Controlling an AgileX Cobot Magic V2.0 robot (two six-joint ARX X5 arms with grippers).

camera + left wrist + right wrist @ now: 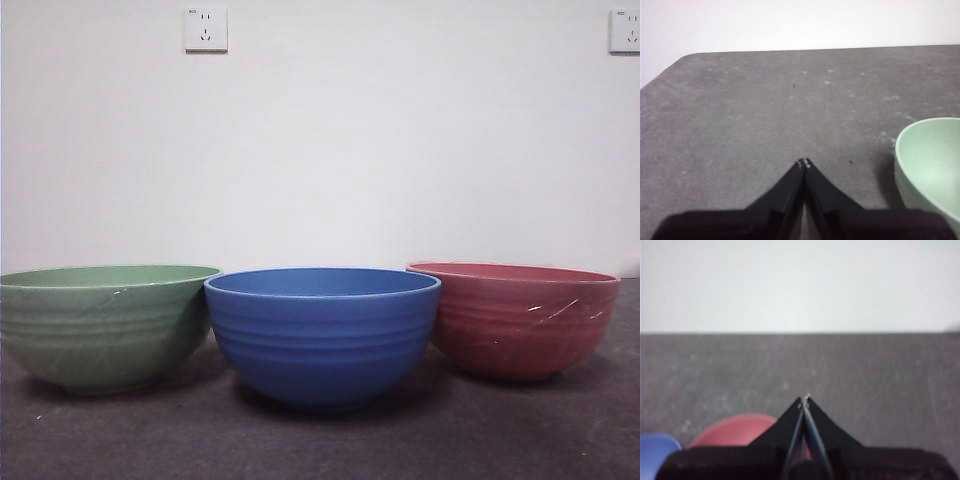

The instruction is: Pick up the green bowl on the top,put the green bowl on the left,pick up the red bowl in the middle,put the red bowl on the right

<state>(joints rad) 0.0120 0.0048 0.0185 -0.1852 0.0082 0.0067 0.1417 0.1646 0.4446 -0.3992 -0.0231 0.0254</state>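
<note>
The green bowl stands upright on the table at the left in the front view. The red bowl stands upright at the right. Both stand apart from the blue bowl between them. My left gripper is shut and empty, held above the table beside the green bowl. My right gripper is shut and empty, held above the red bowl. Neither gripper shows in the front view.
A blue ribbed bowl stands in the middle, nearest the front camera; its edge also shows in the right wrist view. The grey table ends at a white wall with two sockets.
</note>
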